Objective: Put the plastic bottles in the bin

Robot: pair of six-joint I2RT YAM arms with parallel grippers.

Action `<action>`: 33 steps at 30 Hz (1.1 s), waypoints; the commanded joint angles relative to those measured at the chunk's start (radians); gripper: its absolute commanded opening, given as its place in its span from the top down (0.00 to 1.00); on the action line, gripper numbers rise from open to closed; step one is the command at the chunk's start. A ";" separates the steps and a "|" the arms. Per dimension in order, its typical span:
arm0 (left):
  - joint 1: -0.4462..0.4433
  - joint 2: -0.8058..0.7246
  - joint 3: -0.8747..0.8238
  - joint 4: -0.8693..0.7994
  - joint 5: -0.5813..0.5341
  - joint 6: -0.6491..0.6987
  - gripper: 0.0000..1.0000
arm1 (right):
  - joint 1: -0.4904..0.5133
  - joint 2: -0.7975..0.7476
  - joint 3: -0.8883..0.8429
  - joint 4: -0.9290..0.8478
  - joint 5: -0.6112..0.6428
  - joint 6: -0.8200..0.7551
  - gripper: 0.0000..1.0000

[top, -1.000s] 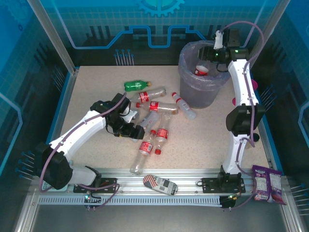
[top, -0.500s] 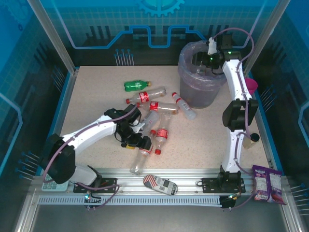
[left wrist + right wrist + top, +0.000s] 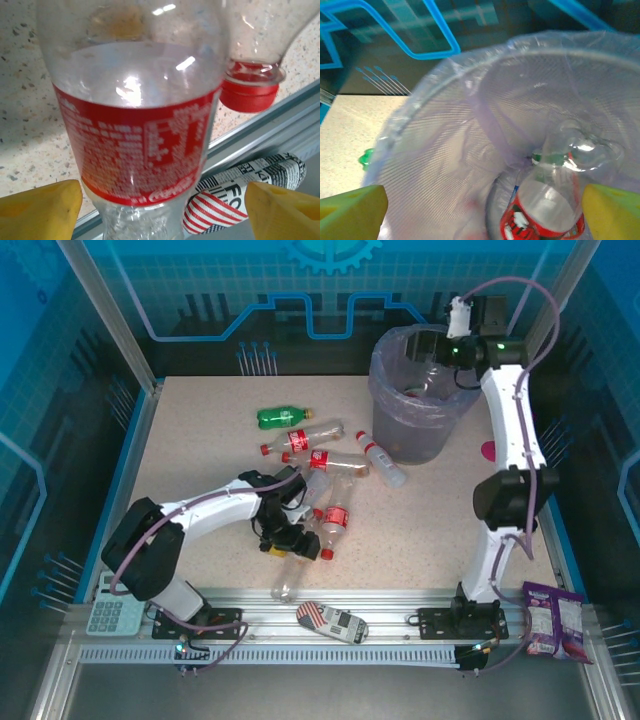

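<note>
While the right hand (image 3: 482,207) hangs wide open over the bin (image 3: 445,125), the left hand (image 3: 162,207) gapes empty astride a bottle (image 3: 140,145).

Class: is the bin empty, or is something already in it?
Not empty: a red-labelled bottle lies at the bottom of the lilac-lined bin, seen from the right wrist camera.

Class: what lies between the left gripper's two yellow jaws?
A clear bottle with a red label lies between the jaws of the left gripper, which stand wide apart either side of it; the left wrist view shows this.
</note>
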 commanded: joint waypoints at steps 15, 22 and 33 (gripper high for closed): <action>-0.024 0.057 0.044 0.000 -0.046 0.023 0.32 | -0.010 -0.400 -0.400 0.162 0.001 0.043 0.00; -0.025 0.029 0.079 -0.021 -0.057 0.025 0.36 | -0.012 -0.468 -0.470 0.173 -0.010 0.056 0.00; 0.003 -0.031 0.249 -0.089 -0.159 0.040 0.41 | 0.017 -0.538 -0.515 0.186 -0.167 0.101 0.01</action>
